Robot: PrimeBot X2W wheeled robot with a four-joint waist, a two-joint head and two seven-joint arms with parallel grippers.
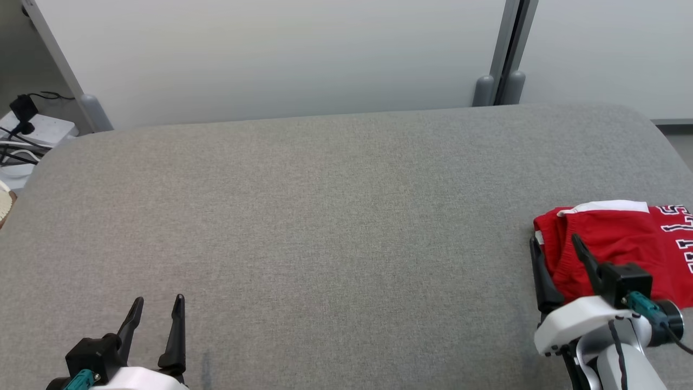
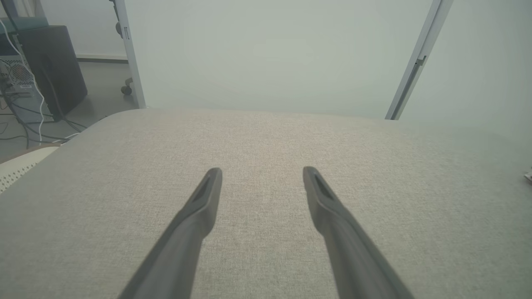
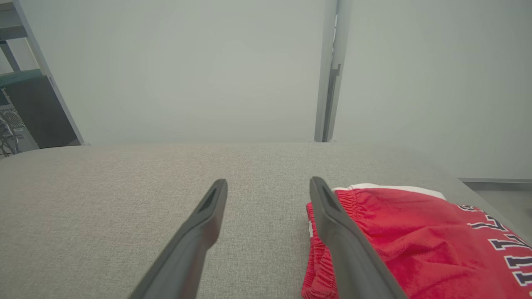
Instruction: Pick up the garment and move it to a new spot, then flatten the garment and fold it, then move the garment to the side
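Note:
The garment (image 1: 622, 244) is red with white trim and dark lettering, folded into a compact stack at the right edge of the grey table (image 1: 325, 216). My right gripper (image 1: 557, 246) stands open at the stack's left edge, one finger over the red cloth and the other beside it, holding nothing. In the right wrist view the garment (image 3: 415, 245) lies right of and under the right-hand finger (image 3: 332, 224), and the right gripper (image 3: 268, 187) holds bare table between its fingers. My left gripper (image 1: 159, 306) is open and empty at the near left; the left wrist view shows this left gripper (image 2: 262, 174) above bare cloth.
Pale partition panels (image 1: 270, 54) with a grey post (image 1: 506, 54) stand behind the table. Cables and a white box (image 1: 32, 132) sit off the far left corner. A dark cabinet (image 2: 50, 70) stands on the floor to the left.

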